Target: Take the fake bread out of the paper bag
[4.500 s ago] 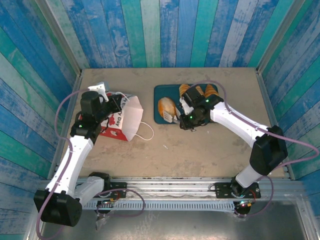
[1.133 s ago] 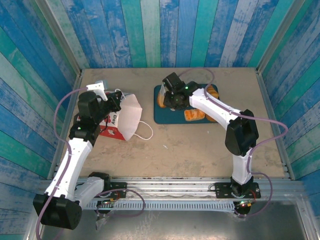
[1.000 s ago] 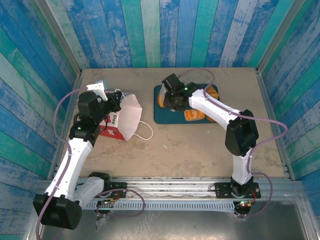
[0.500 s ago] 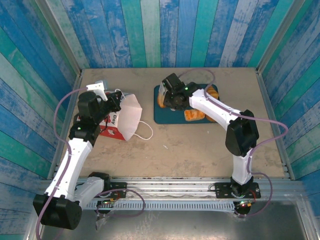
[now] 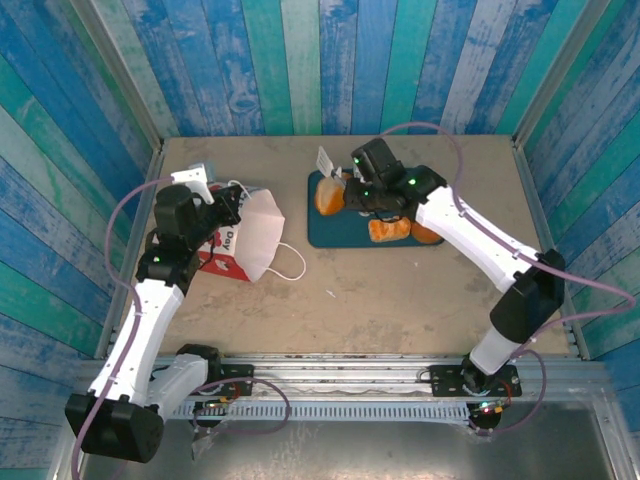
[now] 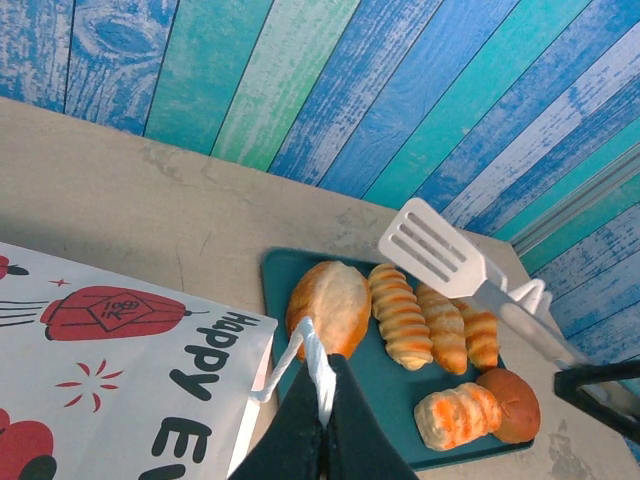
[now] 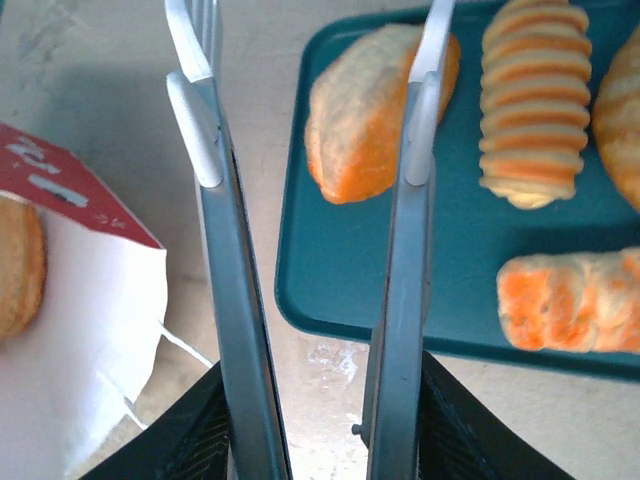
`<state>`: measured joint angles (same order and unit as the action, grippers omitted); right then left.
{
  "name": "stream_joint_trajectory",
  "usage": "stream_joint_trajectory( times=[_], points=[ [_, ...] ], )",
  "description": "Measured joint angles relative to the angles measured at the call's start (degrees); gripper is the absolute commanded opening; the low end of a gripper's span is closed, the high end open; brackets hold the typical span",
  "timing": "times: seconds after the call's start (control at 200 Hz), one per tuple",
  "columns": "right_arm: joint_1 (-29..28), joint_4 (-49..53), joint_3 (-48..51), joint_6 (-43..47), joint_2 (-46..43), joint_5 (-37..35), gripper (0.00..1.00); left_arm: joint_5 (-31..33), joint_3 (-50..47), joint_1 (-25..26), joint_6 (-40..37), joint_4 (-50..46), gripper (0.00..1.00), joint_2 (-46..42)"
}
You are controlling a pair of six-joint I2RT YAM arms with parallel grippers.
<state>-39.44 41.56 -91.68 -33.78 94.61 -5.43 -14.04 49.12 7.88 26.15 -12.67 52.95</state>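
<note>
The paper bag point(image 5: 252, 236) lies on its side left of the teal tray point(image 5: 335, 235), mouth toward the tray. My left gripper point(image 6: 325, 365) is shut on its white cord handle point(image 6: 308, 345). Several pieces of fake bread lie on the tray: a loaf point(image 6: 328, 300), ridged croissants point(image 6: 400, 315), a round bun point(image 6: 510, 400). One golden piece point(image 7: 15, 265) shows inside the bag's mouth. My right gripper point(image 7: 318, 405) grips grey spatula tongs point(image 7: 215, 200); their blades stand apart with nothing between them, over the tray's left edge beside the loaf point(image 7: 375, 110).
Blue and green plank walls close in the table on three sides. A second cord handle point(image 5: 292, 262) lies loose on the table in front of the bag. Bare tabletop lies between the tray and the arm bases.
The right arm has risen with the tongs and moved toward the back wall. The left arm and the bag have stayed put.
</note>
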Motion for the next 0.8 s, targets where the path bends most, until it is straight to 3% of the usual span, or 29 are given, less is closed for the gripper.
stream_joint_trajectory(
  times=[0.326,0.511,0.801],
  points=[
    [0.3,-4.3,15.8,22.8,-13.0,9.2,0.4,2.7,0.9,0.0,-1.6,-5.2,0.0,-2.1],
    [0.3,-9.6,27.5,30.1,-22.5,15.8,0.4,5.7,0.9,0.0,-2.6,-7.4,0.0,-4.8],
    [-2.2,-16.5,34.3,37.6,-28.4,26.8,0.38,10.5,0.9,0.0,-4.8,-10.6,0.0,-8.6]
  ],
)
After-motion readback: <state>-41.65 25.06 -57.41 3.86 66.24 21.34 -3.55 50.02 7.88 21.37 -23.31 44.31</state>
